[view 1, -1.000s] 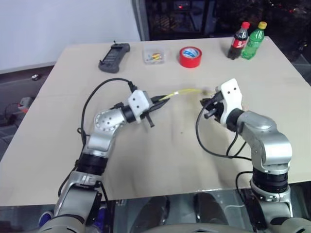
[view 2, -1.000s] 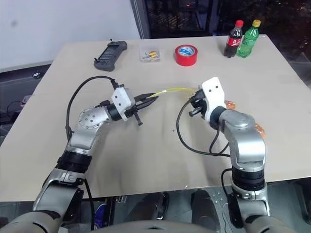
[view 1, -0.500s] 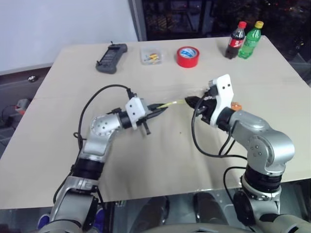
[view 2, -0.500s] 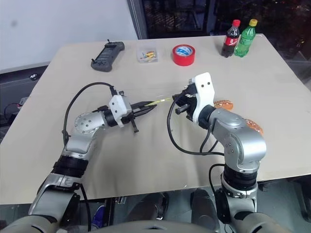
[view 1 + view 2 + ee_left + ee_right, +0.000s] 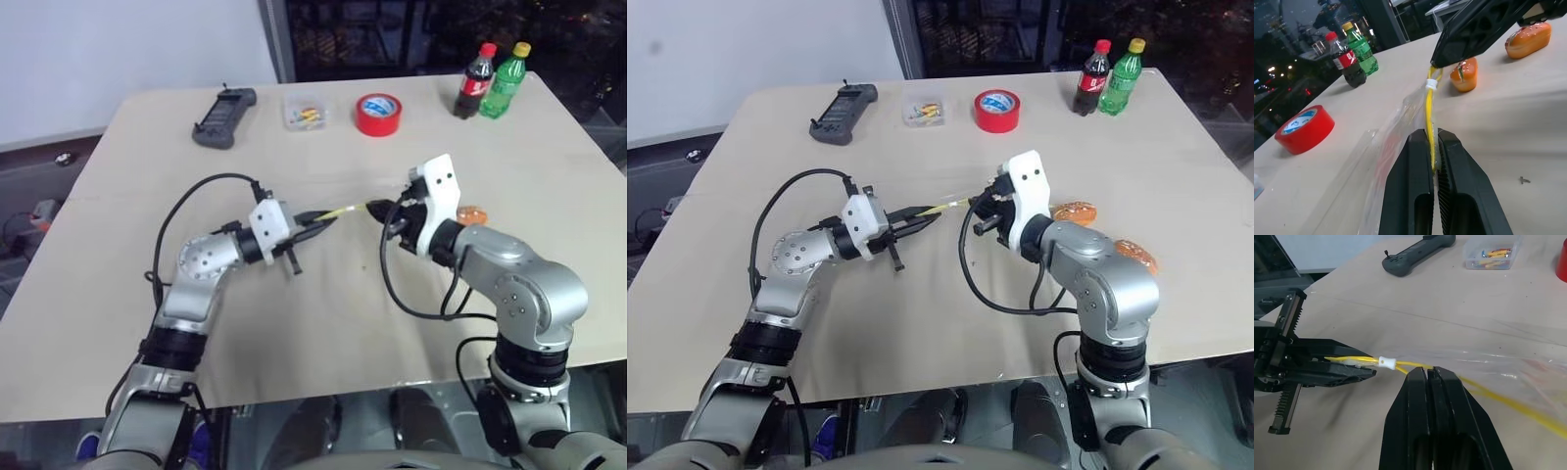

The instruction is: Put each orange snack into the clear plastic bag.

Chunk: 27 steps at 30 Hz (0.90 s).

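1. The left pincer (image 5: 315, 223) is clenched on the yellow seal strip (image 5: 1429, 128) of the bag (image 5: 1508, 369), its two black fingers (image 5: 1409, 191) pressed together with the strip between them.
2. The right pincer (image 5: 377, 209) is clenched on the same strip from the opposite end; in its wrist view the fingers (image 5: 1415, 411) meet on the yellow line.
3. The strip runs nearly taut between the two pincers above the surface (image 5: 323, 333), with a small white slider (image 5: 1386, 362) on it between them, nearer the left pincer's tips.
4. The bag's clear film hangs from the strip down towards the surface.
5. Two snacks lie on the surface to the right of the right arm, outside the bag: one (image 5: 1077, 211) just beside the right wrist, the other (image 5: 1134, 254) nearer the robot and further right.
6. Along the far edge sit a black controller (image 5: 224, 116), a small clear box (image 5: 306, 113), red tape (image 5: 378, 114), a cola bottle (image 5: 473, 80) and a green bottle (image 5: 507, 79).
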### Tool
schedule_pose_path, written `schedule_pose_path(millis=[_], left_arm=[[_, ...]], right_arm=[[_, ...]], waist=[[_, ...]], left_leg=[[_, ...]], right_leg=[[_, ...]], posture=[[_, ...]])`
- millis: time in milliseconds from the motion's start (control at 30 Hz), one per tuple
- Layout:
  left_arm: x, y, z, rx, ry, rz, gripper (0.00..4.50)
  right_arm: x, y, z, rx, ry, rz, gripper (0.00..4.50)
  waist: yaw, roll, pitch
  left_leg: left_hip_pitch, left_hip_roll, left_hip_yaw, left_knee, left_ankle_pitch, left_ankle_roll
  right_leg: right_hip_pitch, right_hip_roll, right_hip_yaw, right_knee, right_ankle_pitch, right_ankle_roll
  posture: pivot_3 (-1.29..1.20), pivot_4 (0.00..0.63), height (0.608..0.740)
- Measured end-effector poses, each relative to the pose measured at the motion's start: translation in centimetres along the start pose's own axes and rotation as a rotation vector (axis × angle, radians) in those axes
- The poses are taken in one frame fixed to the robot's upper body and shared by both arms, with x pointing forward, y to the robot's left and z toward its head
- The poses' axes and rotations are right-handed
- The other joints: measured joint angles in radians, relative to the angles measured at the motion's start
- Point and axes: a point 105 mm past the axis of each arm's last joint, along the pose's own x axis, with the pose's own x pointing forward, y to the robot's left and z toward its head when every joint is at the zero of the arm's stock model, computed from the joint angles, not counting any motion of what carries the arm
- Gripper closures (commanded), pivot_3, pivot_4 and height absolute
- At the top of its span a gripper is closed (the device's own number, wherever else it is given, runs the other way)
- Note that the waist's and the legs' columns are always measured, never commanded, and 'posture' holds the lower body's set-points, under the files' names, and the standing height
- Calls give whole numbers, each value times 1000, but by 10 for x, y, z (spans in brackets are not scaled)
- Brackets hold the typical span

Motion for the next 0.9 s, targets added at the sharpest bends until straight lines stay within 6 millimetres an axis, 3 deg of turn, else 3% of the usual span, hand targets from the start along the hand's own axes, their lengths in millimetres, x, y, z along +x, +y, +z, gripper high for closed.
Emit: schedule_pose_path(millis=[233, 500, 600, 733, 900], left_arm=[[-4, -8, -5, -16, 7, -13, 4500], [-10, -23, -12, -21, 10, -63, 4500], [-11, -28, -11, -7, 9, -99, 4500], [-13, -29, -11, 3, 13, -123, 4500], [-12, -30, -4, 7, -13, -152, 4500]], right_arm=[[7, -7, -10, 22, 37, -21, 4361], [24, -5, -23, 340, -16, -15, 4361], [26, -14, -32, 467, -12, -29, 4361], [31, -19, -42, 513, 14, -51, 4361], [39, -9, -45, 545, 23, 17, 4361]], waist=[[0, 0, 0], [0, 0, 0], [2, 1, 0], [-4, 1, 0], [-6, 1, 0]], left_leg=[[0, 0, 0, 0, 0, 0], [1, 0, 0, 0, 0, 0], [1, 0, 0, 0, 0, 0], [1, 0, 1, -1, 0, 0], [2, 1, 1, -1, 0, 0]], right_leg=[[0, 0, 0, 0, 0, 0], [0, 2, 1, 0, 0, -1], [0, 1, 0, 0, 1, -1], [0, 2, 1, 1, 1, -1], [0, 1, 2, 1, 1, -1]], posture=[[0, 150, 740], [0, 150, 740], [0, 150, 740], [0, 150, 740], [0, 150, 740]])
